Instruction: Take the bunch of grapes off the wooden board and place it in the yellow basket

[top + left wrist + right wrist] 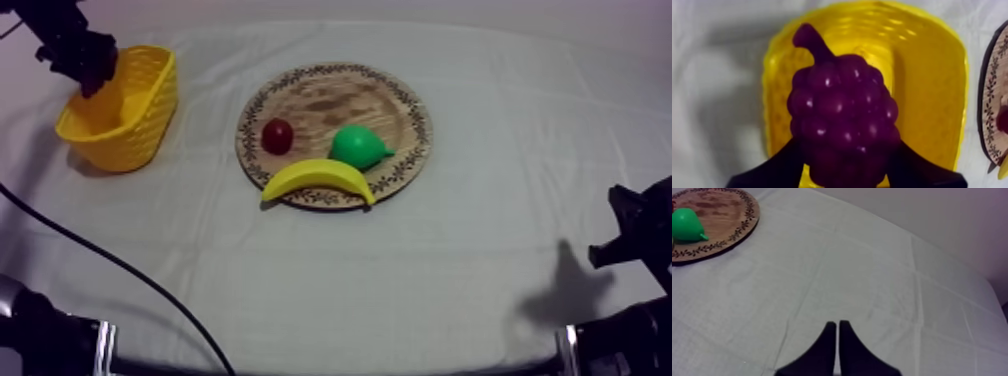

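A purple bunch of grapes hangs over the inside of the yellow basket, held between the black fingers of my left gripper, which is shut on it. In the top view my left gripper is above the yellow basket at the back left. The round wooden board lies mid-table. My right gripper rests shut as a narrow wedge over bare cloth, and shows low at the right edge in the top view.
On the board lie a banana, a green pear and a small red fruit. The pear and board also show far off from my right gripper. Cloth spreads between board and right arm.
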Available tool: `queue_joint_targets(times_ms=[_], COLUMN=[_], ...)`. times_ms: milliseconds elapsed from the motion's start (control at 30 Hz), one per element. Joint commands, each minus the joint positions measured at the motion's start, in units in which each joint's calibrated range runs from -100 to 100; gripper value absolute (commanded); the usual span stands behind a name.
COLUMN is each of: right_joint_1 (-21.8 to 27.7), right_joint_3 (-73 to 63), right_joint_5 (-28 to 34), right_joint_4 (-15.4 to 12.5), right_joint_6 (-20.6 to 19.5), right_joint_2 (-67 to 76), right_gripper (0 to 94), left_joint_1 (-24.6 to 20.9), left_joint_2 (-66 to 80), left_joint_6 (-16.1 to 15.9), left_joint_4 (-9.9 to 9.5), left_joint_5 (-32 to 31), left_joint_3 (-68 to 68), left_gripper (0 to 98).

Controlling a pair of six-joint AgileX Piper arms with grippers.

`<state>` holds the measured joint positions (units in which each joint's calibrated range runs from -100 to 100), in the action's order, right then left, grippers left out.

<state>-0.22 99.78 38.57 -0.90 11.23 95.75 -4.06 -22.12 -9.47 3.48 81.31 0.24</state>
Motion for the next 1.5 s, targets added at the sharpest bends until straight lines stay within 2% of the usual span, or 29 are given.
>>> queue_joint_targets(times_ms=[0,267,600,767,833,933,1033,1267,1467], right_joint_1=[-0.01,-0.01,-0.01,-0.01,-0.01,-0.01,-0.01,-0.01,-0.01], right_joint_3=[0.0,0.0,0.0,0.0,0.0,0.0,0.0,0.0,0.0], right_joint_5=[-0.02,-0.02,-0.02,-0.02,-0.02,-0.02,-0.02,-0.02,-0.02], right_joint_4=[-0.01,-0.01,-0.01,-0.01,-0.01,-0.01,-0.01,-0.01,-0.01], right_joint_6=[-0.02,-0.02,-0.02,-0.02,-0.02,-0.02,-0.02,-0.02,-0.02], right_joint_2=[0.0,0.0,0.0,0.0,0.0,0.0,0.0,0.0,0.0], right_gripper=[0.3,0.3,0.3,0.3,0.3,0.3,0.3,0.3,0.3], left_joint_1=[-0.06,0.82,2.22,3.2,3.79,4.96,5.86,7.05,7.78], left_joint_2=[-1.2,-3.79,-3.79,-0.63,1.69,6.21,11.54,25.96,39.29], left_joint_6=[-0.02,0.68,2.48,4.7,5.52,7.64,8.58,8.1,7.48], left_joint_4=[0.29,0.81,0.05,-1.49,-2.45,-4.41,-5.49,-5.72,-5.72], left_joint_5=[-0.21,-1.27,-1.22,-1.75,-2.83,-5.32,-8.35,-18.54,-27.86], left_joint_3=[0.89,4.0,4.46,4.21,4.67,6.29,8.82,17.56,27.88], left_gripper=[42.9,52.3,87.4,93.6,90.6,78.6,68.1,40.7,26.4])
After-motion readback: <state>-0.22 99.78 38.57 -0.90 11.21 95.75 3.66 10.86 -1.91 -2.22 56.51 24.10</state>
